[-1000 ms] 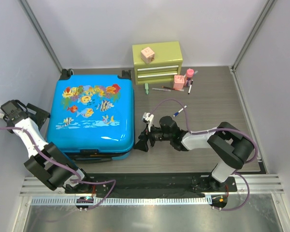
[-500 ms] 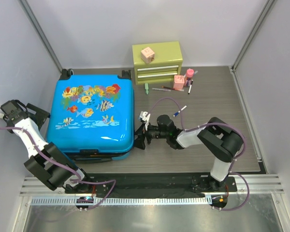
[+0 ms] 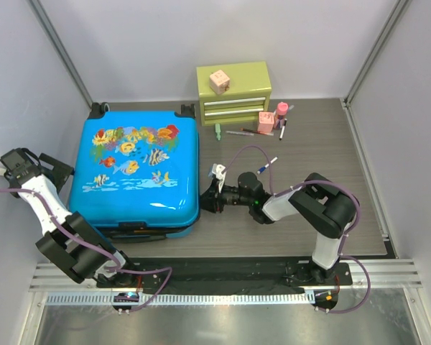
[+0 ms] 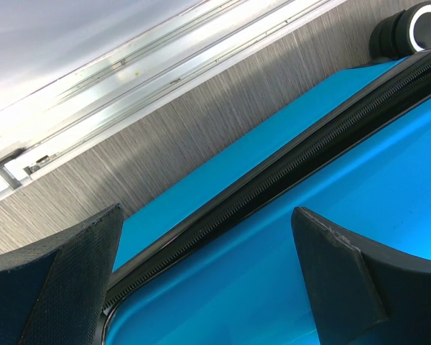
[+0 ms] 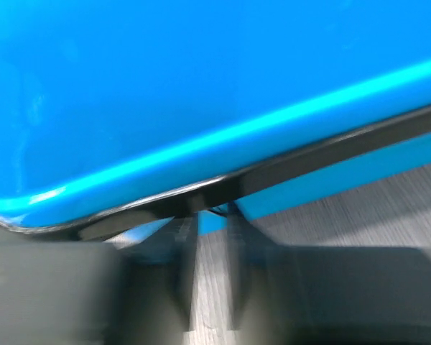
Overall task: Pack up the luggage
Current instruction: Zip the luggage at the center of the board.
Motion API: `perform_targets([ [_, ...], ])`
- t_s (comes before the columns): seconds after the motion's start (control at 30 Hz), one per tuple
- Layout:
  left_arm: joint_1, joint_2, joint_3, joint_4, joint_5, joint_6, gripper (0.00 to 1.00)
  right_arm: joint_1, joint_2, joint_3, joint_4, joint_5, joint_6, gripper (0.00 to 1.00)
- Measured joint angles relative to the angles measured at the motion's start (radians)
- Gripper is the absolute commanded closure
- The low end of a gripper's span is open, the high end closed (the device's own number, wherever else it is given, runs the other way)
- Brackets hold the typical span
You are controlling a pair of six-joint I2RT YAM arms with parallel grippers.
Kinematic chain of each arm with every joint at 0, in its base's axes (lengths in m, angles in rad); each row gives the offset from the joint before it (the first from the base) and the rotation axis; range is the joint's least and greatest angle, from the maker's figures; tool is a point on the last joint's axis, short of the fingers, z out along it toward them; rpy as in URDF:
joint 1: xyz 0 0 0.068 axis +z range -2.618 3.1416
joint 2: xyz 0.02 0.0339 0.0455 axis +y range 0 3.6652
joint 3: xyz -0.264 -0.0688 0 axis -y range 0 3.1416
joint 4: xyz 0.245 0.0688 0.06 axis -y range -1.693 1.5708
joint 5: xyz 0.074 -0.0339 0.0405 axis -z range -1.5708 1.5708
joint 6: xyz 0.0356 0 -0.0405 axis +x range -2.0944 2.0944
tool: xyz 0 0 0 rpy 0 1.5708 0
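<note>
top external: the luggage (image 3: 140, 169) lies flat and closed on the left of the table (image 3: 309, 144), long axis near to far, wheels toward the far wall. open room lies to its right. the left gripper (image 3: 57, 170) is just beside its left edge, the right gripper (image 3: 207, 203) at its right edge near the front corner.

left wrist: jaws wide; the zipper (image 4: 273, 172) runs diagonally between them.

right wrist, blurred: fingers (image 5: 179, 251) narrowly apart below the shell seam (image 5: 309, 162); whether they grip cannot be told.
</note>
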Motion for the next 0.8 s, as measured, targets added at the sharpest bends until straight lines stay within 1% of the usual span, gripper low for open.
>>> perform_targets([
  [0.1, 0.000, 0.000, 0.000, -0.001, 0.001, 0.000, 0.00, 0.006, 0.000, -0.013, 0.008, -0.031, 0.032, 0.99],
  [0.37, 0.000, 0.000, 0.000, -0.003, 0.003, -0.001, 0.00, 0.017, -0.008, -0.067, 0.072, -0.024, 0.080, 0.99],
  [0.8, 0.000, -0.001, 0.000, -0.003, 0.008, -0.008, 0.00, 0.117, -0.097, -0.154, 0.066, 0.074, 0.074, 0.98],
])
